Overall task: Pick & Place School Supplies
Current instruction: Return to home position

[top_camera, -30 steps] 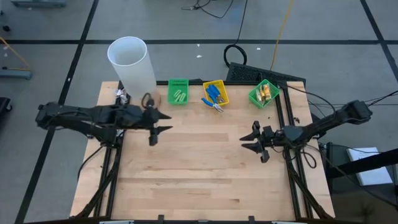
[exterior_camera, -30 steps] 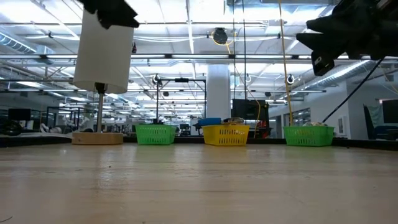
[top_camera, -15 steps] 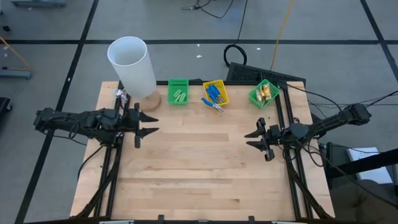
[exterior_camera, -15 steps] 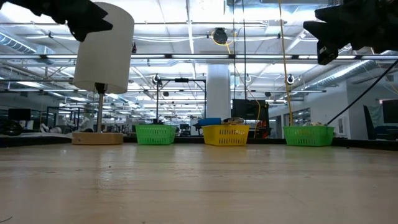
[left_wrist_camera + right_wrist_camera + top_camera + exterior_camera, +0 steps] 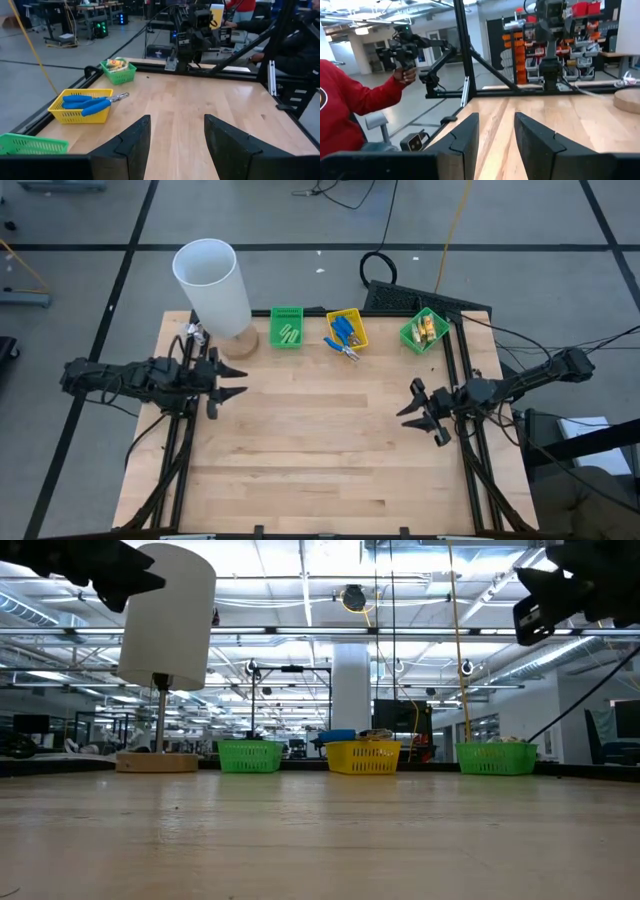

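Two green bins (image 5: pixel 274 327) (image 5: pixel 407 336), one yellow bin (image 5: pixel 363 330) with blue tools (image 5: pixel 343 329), at tabletop's (image 5: pixel 320 460) 12 o'clock; left claw (image 5: pixel 243 381), right claw (image 5: pixel 408 405) spread, empty.

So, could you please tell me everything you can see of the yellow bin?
The yellow bin is a small rectangular basket of slotted plastic, standing upright at the far edge of the table between two green bins, touching neither. It holds blue-handled tools; one pokes out over its rim, metal tip first.

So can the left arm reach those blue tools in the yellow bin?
Probably yes. The left gripper is open and empty, with only bare table between it and the blue tools in the yellow bin. The white cylinder stands off to the side.
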### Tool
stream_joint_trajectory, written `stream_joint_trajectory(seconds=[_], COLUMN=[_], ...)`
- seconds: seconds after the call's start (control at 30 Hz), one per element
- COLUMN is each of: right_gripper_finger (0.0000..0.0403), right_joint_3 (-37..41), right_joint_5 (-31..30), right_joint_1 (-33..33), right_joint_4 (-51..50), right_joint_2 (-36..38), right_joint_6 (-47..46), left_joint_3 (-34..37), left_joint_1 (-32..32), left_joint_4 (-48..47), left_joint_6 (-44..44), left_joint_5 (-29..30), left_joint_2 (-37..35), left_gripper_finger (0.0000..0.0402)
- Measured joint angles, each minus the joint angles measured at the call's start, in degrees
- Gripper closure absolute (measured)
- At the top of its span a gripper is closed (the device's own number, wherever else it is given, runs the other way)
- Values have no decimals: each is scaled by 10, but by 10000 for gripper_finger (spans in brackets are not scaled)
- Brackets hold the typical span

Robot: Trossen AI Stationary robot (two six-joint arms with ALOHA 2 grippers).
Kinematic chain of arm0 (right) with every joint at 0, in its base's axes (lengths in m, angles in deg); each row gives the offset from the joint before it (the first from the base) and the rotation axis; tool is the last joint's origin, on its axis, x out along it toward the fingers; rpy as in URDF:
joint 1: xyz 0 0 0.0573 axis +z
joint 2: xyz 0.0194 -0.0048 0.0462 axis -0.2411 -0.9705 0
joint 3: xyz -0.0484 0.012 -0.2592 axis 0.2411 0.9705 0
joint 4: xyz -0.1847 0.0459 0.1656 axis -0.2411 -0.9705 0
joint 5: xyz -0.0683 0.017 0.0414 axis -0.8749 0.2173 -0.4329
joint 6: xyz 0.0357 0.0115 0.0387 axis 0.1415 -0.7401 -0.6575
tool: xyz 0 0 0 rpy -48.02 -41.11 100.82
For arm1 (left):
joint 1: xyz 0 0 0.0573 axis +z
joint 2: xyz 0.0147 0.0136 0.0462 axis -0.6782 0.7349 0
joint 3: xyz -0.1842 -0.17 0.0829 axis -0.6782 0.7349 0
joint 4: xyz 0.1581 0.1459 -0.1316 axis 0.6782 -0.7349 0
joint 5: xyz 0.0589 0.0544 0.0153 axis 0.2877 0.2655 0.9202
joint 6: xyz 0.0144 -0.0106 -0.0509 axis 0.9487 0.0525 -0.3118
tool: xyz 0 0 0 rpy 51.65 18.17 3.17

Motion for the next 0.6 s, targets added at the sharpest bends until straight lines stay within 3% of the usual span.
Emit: stream_joint_trajectory(seconds=[0.33, 0.47, 0.6], right_gripper_finger=[289, 289, 289], right_joint_3=[20, 59, 59], right_joint_5=[25, 62, 140], right_joint_1=[-2, -25, -58], right_joint_4=[11, 91, 82], right_joint_2=[9, 20, 36], right_joint_6=[-15, -21, -51], left_joint_3=[12, 12, 12], left_joint_1=[0, 0, 0], left_joint_4=[0, 1, 10], left_joint_6=[-4, -4, -4], left_joint_5=[0, 0, 0], left_joint_2=[-22, -22, -23], left_gripper_finger=[213, 213, 213])
